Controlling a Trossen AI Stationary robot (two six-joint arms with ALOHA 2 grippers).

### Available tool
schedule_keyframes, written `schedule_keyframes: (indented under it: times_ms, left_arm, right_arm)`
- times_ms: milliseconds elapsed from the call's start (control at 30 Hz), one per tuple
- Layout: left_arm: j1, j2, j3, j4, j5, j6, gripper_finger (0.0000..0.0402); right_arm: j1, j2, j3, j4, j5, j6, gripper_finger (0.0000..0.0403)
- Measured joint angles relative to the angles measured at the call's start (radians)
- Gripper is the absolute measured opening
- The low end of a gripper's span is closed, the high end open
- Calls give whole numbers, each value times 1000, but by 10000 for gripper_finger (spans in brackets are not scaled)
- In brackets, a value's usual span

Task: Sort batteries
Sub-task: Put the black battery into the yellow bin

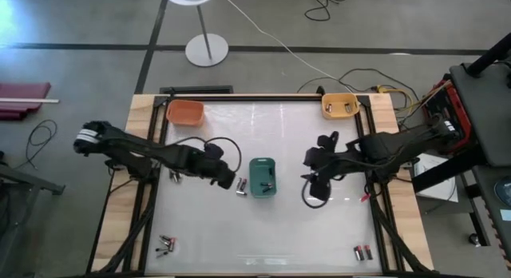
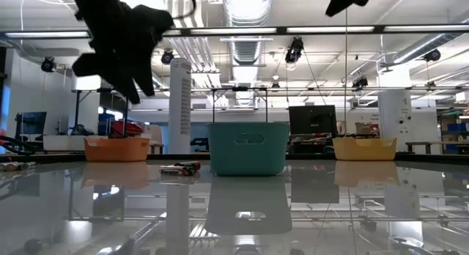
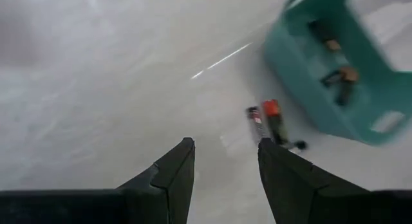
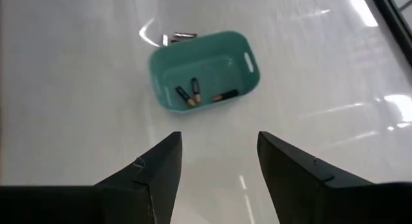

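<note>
Your left gripper (image 3: pixel 222 169), fingers spread and empty, has two batteries (image 3: pixel 267 121) just ahead beside the teal bin (image 3: pixel 335 69). Your right gripper (image 4: pixel 219 159), also spread, faces that bin's three cells (image 4: pixel 193 92) across bare table (image 4: pixel 77 89).

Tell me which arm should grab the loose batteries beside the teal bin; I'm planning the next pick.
Left, probably. The left gripper hovers with open jaws just beside the small dark cylindrical batteries lying against the teal plastic bin. The right gripper sits on the bin's far side from them.
</note>
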Motion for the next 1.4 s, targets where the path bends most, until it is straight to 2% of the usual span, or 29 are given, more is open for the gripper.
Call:
schedule_keyframes:
  times_ms: [233,400,633,867,967,1167,1400]
  left_arm:
    - [60,143,-1,91,92,-38,151]
    - [69,202,-1,204,107,-76,151]
    - [51,269,0,231,113,-104,151]
    - [8,305,0,256,107,-106,151]
    - [-4,325,-1,259,74,-110,151]
    - [-6,366,-1,336,39,-80,151]
    - [-9,411,5,345,36,-88,149]
  right_arm:
    - [25,-45,13,2,0,59,199]
    - [24,-54,13,-89,0,56,194]
    - [24,-54,9,-137,8,48,195]
    - [24,-54,9,-129,9,35,198]
    - [24,-53,9,-126,9,45,198]
    - [24,-53,8,-125,9,63,190]
    - [24,-53,8,-123,9,64,188]
